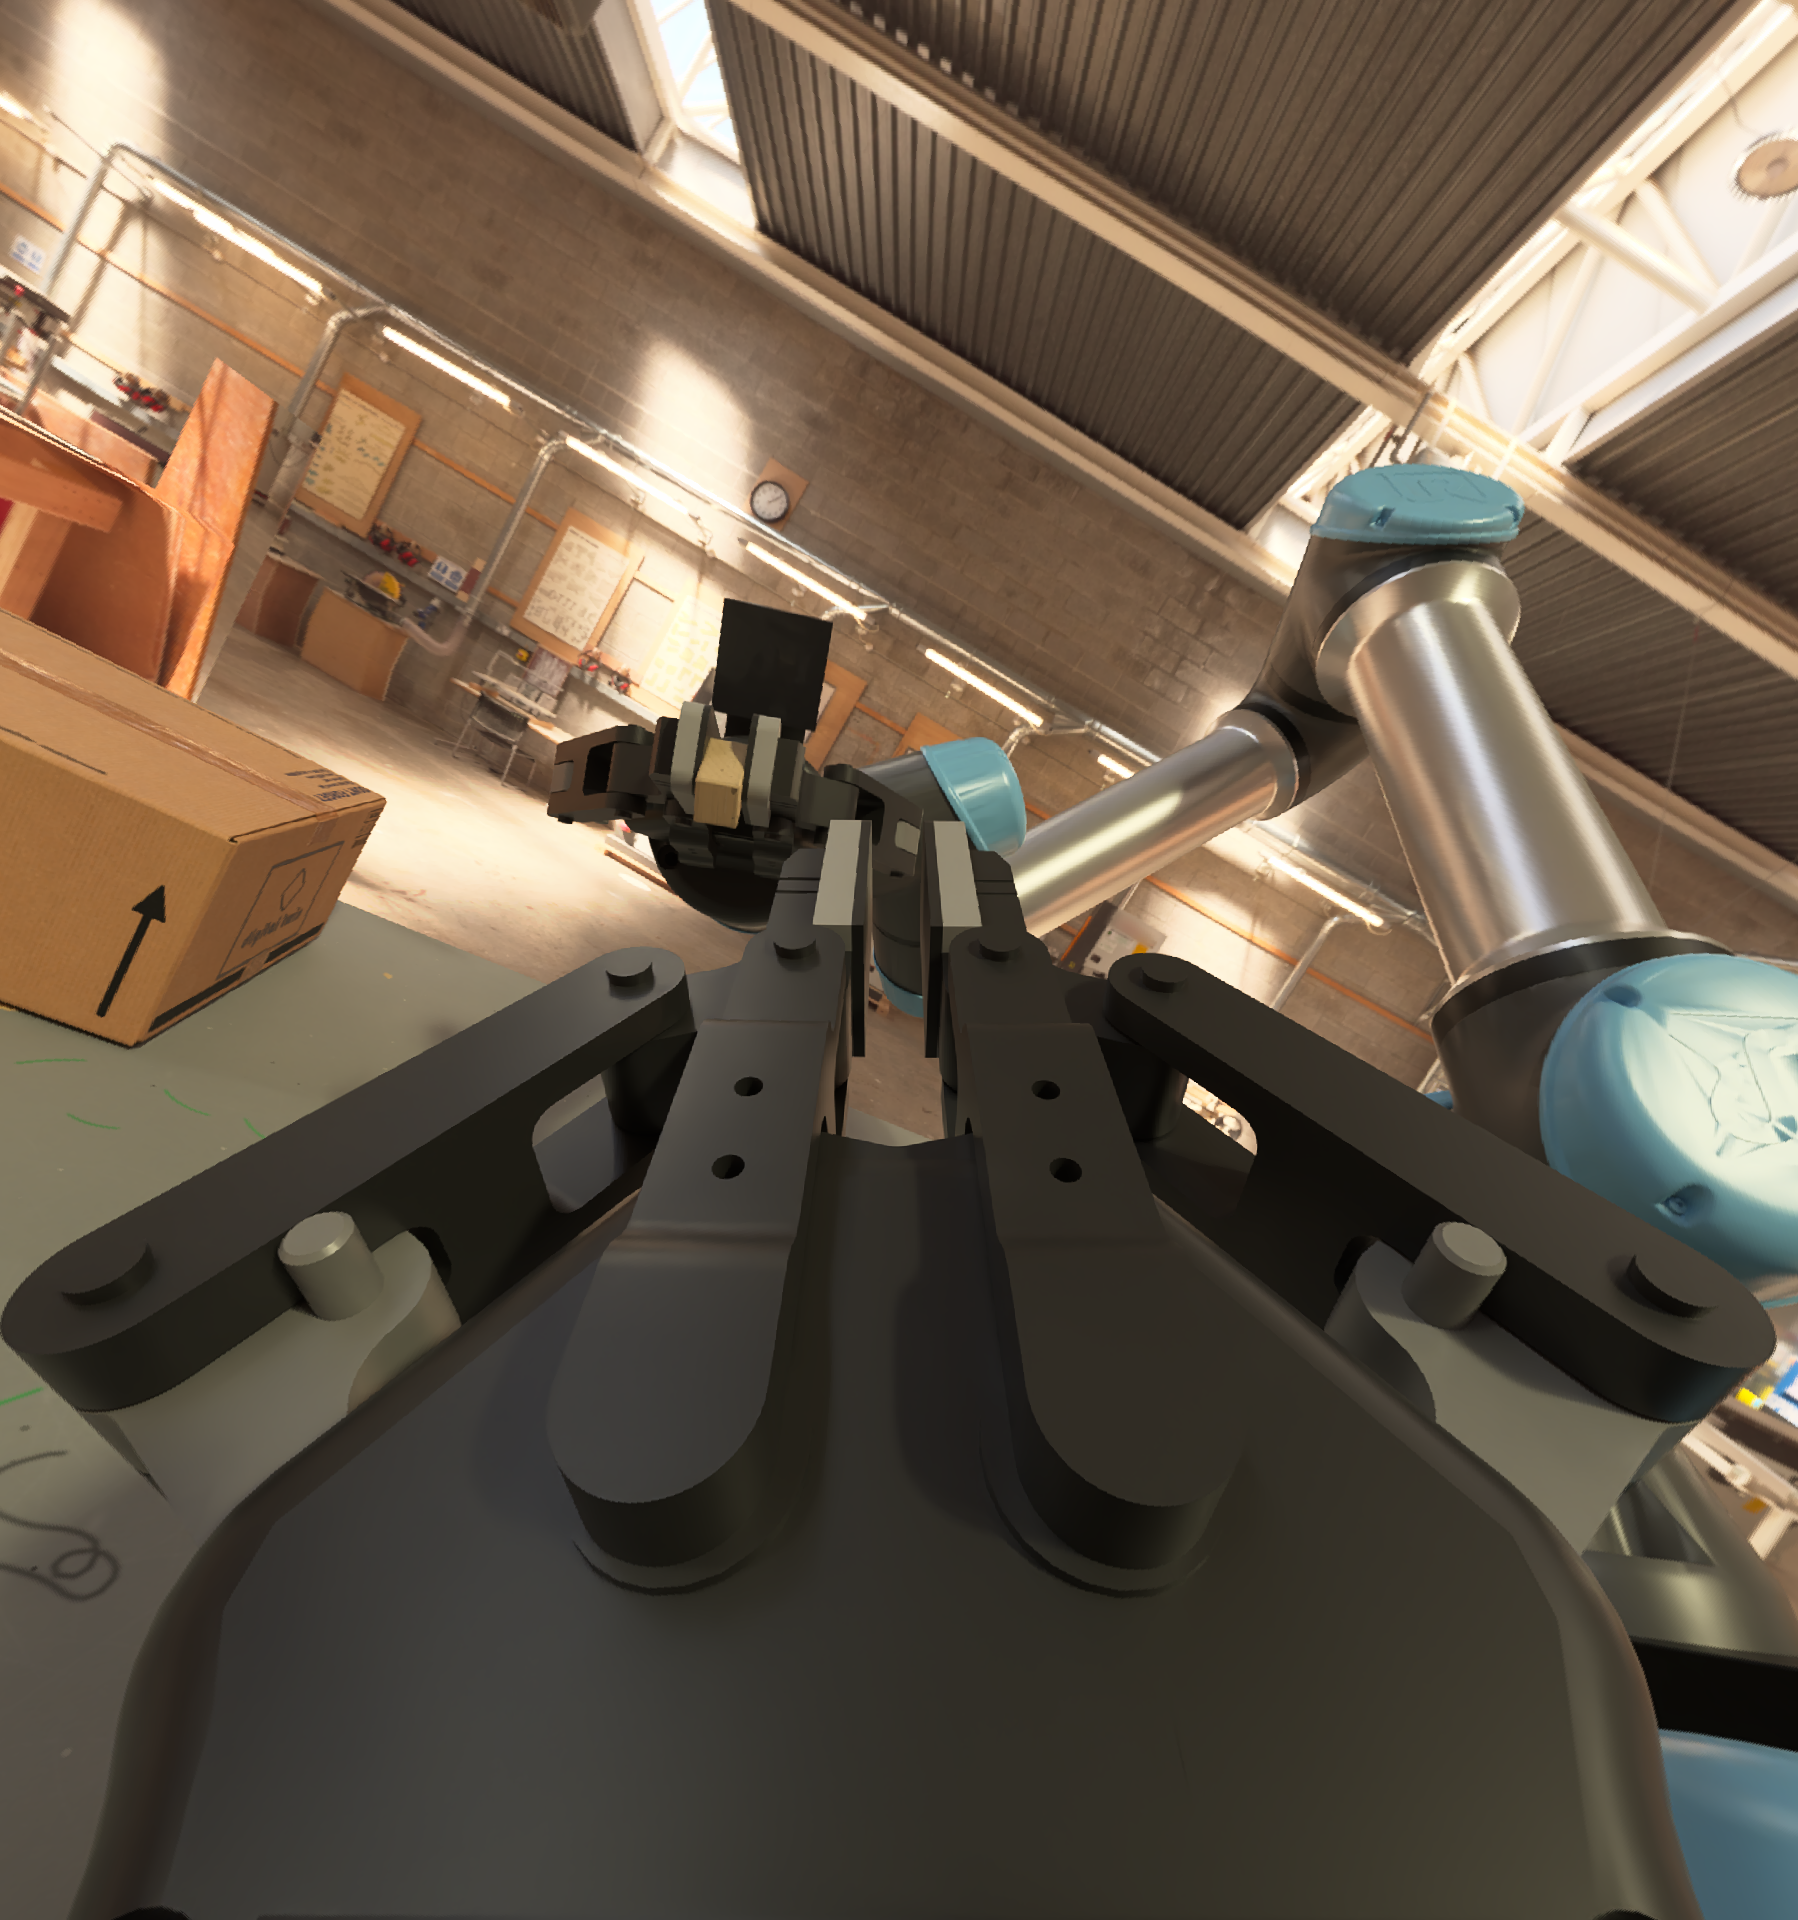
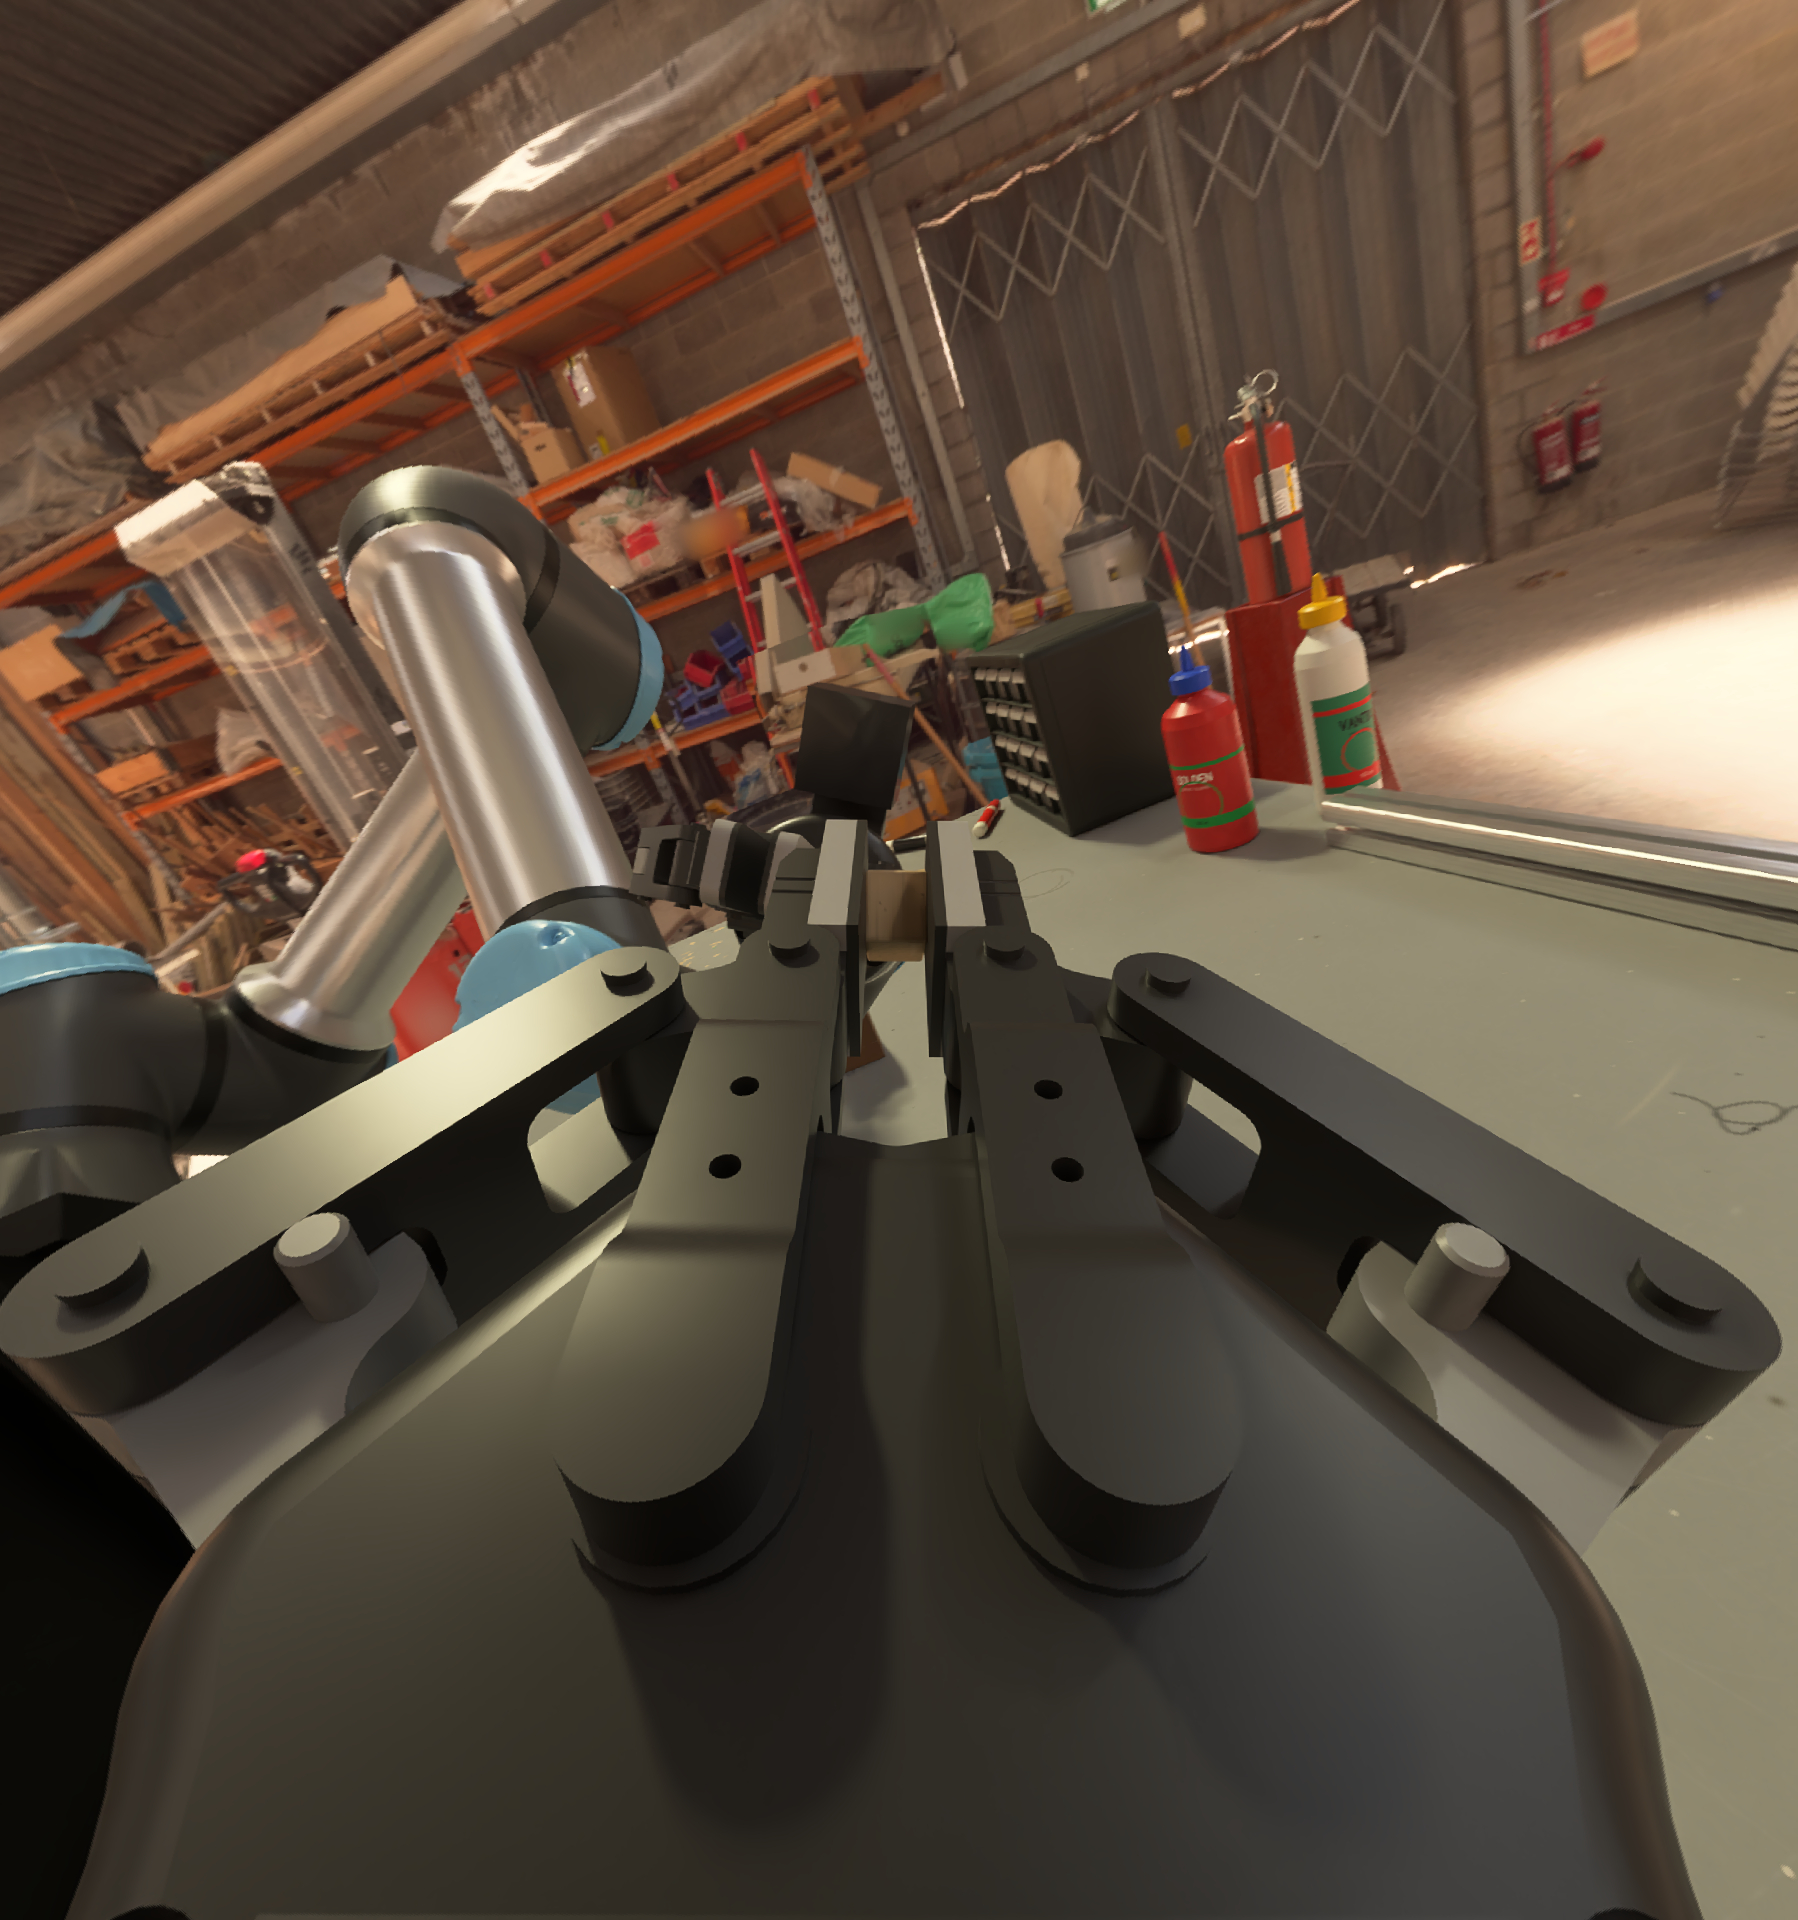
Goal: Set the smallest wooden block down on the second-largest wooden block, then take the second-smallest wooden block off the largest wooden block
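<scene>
I can see printing on the cardboard box (image 1: 136,852) on my left camera: a black arrow and a framed mark on its end face, plus small lettering too fine to make out. On my right camera the red bottle (image 2: 1209,769) and the white bottle (image 2: 1336,696) each carry a label, and the fire extinguisher (image 2: 1261,509) bears a sticker

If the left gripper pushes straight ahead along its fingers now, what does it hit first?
Most likely the right gripper, which sits almost dead ahead of the left gripper, shut on a small wooden block. Depth is unclear, so the gap cannot be judged.
</scene>
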Available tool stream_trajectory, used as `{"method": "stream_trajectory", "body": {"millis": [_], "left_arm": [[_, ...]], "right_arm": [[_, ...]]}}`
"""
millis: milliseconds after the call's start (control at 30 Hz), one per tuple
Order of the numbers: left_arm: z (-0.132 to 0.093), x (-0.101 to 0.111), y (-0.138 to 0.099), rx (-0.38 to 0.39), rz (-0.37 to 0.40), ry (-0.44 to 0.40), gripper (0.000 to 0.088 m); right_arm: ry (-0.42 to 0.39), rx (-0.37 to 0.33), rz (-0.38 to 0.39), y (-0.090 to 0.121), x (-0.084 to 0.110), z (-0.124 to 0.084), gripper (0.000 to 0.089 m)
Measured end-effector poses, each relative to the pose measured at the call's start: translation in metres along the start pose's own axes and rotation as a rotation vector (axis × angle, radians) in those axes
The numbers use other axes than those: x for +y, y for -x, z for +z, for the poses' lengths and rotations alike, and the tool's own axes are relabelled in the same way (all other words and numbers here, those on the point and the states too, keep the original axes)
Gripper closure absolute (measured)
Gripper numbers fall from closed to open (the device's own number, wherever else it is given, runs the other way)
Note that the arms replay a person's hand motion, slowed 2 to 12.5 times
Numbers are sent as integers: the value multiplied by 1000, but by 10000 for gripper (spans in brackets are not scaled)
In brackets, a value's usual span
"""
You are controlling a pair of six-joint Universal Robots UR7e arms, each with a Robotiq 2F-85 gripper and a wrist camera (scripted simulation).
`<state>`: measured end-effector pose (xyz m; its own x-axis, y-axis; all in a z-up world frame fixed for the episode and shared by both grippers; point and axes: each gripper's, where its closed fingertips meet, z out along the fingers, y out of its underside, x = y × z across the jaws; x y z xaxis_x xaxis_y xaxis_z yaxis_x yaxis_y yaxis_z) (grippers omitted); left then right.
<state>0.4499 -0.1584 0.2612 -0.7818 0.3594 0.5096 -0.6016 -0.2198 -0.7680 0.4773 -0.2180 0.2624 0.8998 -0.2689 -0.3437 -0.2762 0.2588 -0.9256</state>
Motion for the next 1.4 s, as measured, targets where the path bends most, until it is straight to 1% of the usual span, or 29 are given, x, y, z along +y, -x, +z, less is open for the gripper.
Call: {"method": "stream_trajectory", "body": {"millis": [167,300,500,633,833,1067,1400], "left_arm": [[-2,-2,-8,-15,54,27,796],[-4,-7,-13,-37,104,38,796],[-7,-13,-19,-72,177,36,796],[-10,-16,-21,-102,213,36,796],[-13,-15,-18,-156,255,65,795],[-13,-12,-14,-200,293,102,795],[-8,-9,-11,-205,298,107,798]], "right_arm": [[64,-64,40,10,-6,6,795],[107,-99,41,18,-11,13,795],[129,-114,22,26,-16,25,795],[140,-136,28,33,-17,32,795],[134,-179,55,42,-18,40,795],[102,-199,96,45,-17,46,795],[83,-202,139,37,-10,50,795]]}}
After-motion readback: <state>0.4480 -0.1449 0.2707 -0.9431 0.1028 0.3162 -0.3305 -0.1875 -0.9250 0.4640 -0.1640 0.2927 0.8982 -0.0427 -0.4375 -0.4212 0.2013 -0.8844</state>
